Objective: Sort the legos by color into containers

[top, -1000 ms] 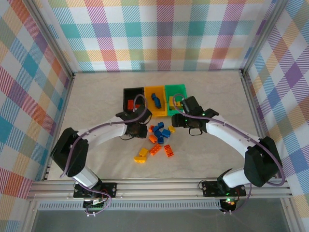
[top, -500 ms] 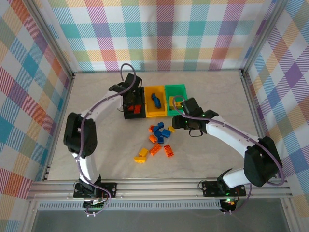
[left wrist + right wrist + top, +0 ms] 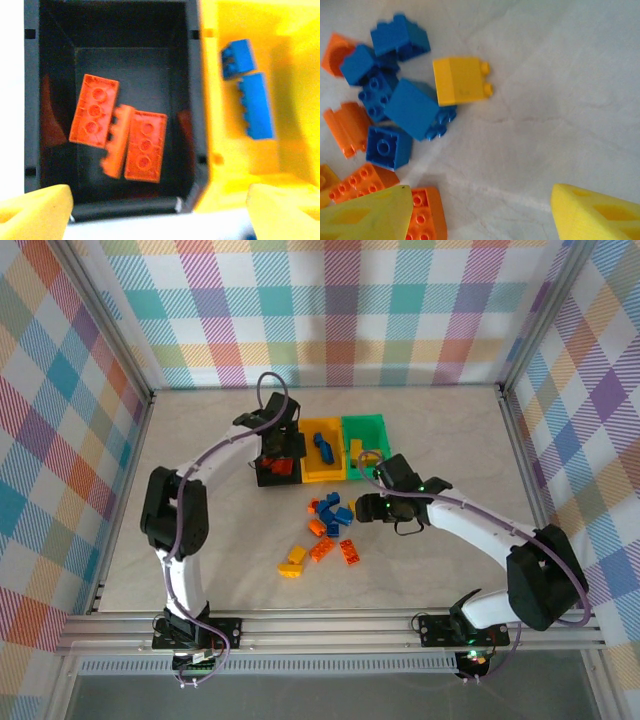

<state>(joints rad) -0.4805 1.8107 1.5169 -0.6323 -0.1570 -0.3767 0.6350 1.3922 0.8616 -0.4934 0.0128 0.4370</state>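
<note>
Hanging over three orange legos [image 3: 94, 117], left gripper [image 3: 160, 212] gapes.

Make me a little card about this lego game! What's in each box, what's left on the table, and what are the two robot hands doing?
black bin: three red-orange bricks
yellow bin: two blue bricks
green bin: two yellow bricks
table: loose pile of blue, red-orange and yellow legos, not yet sorted
left gripper: open, empty, over the black bin
right gripper: open, empty, at the edge of the loose pile
</note>
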